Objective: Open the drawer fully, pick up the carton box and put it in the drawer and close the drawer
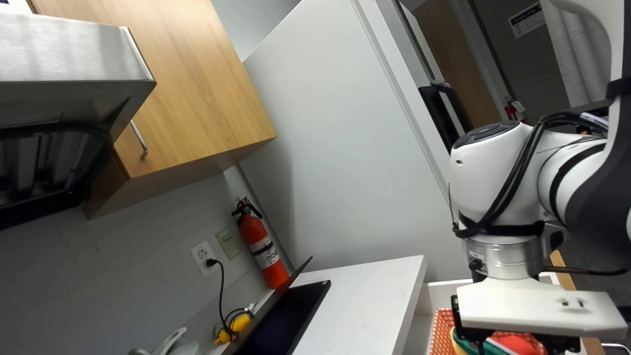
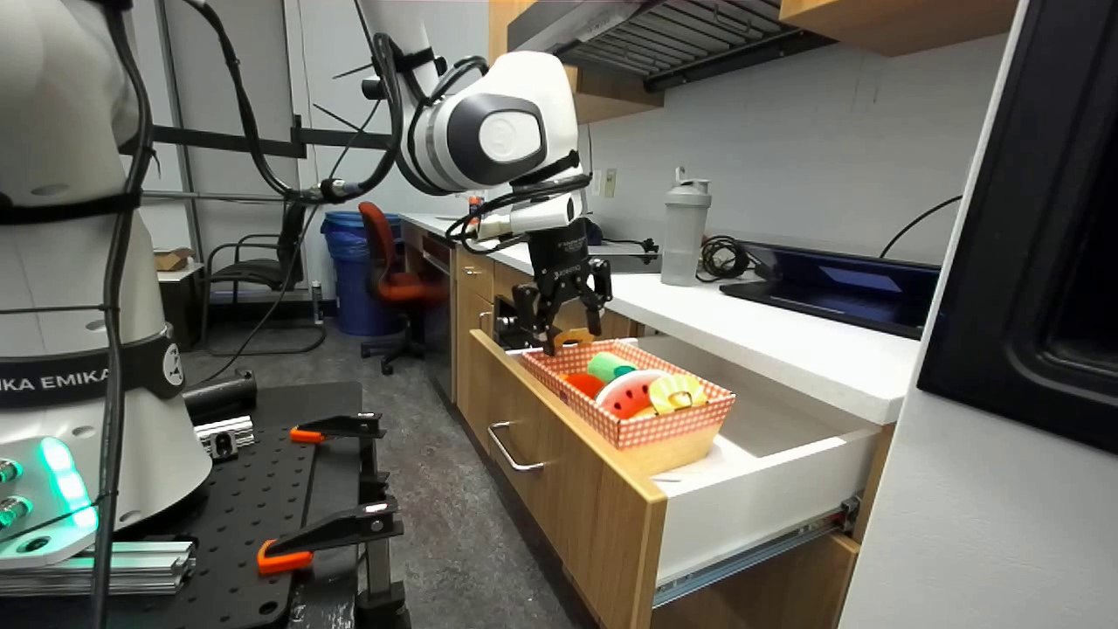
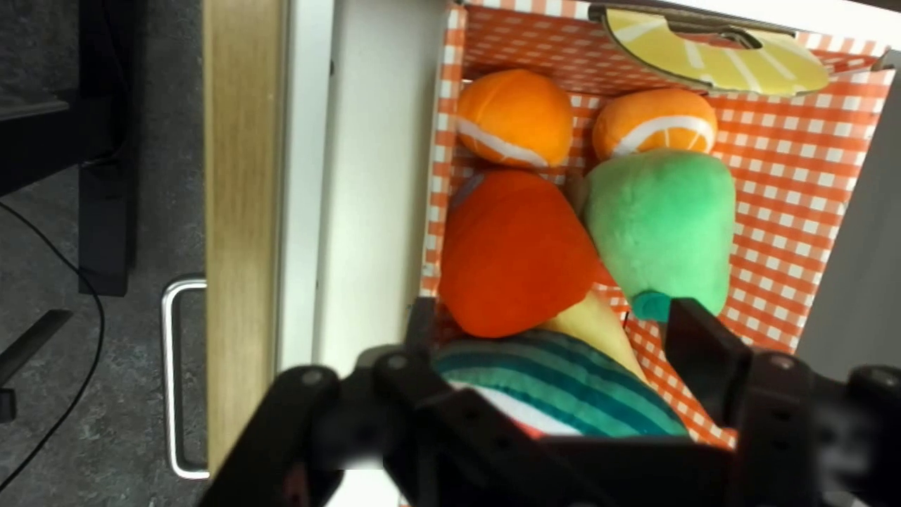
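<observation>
Note drawer pulled well out from under the table, in all likelihood to leave room for lowering a load from above. Find box already inside in both exterior views, lying lengthwise along the front panel, set slightly apart from it at the rim by the wrist view. Probably placed on that side for ease of reach over the panel.

See claw hanging above the box, spread wide, pinching nothing; perhaps set so for coming away without catching the sides. Cannot tell whether brushing the rim anywhere.

In the box, by the wrist view, count orange, cut orange, red plush, green plush and melon slice, plus a yellow piece partly covered by the rest. Beyond the oranges, at the box's end, find also a citrus-shaped flap, holed as if for carrying.

Judge only the closing as left: raise claw clear, then push on the panel, keeping off the handle. Beware box height at the table edge; might snag going in.
</observation>
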`<action>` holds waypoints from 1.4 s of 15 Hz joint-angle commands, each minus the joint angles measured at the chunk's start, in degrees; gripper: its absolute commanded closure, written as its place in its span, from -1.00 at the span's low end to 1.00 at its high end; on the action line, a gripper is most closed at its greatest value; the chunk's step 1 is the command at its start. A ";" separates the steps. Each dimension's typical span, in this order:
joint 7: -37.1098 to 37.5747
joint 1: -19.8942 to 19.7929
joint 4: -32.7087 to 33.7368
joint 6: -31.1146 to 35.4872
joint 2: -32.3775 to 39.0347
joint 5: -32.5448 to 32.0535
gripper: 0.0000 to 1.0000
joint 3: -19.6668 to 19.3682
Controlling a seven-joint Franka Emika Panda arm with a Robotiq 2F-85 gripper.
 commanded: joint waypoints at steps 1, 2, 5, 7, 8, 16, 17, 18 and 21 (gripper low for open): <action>2.03 0.55 -0.43 1.00 -1.18 -1.26 -1.00 -0.42; 2.01 0.58 -0.51 0.70 -1.62 -1.67 -1.00 -0.53; 3.38 0.78 -0.58 -1.19 -3.82 -5.96 -1.00 -1.71; 3.60 0.39 -0.71 -2.27 -5.63 -9.09 -1.00 -1.85; 3.08 0.14 -0.95 -2.88 -6.89 -10.27 -1.00 -1.81; -13.01 0.76 -4.75 -7.37 -15.10 -10.20 -1.00 -2.12; -16.25 0.87 -5.30 -7.64 -16.03 -10.28 -1.00 -2.32; -19.52 0.86 -5.82 -8.33 -17.13 -10.80 -1.00 -2.46; -31.01 -2.34 -7.48 -9.32 -20.19 -7.50 -1.00 1.04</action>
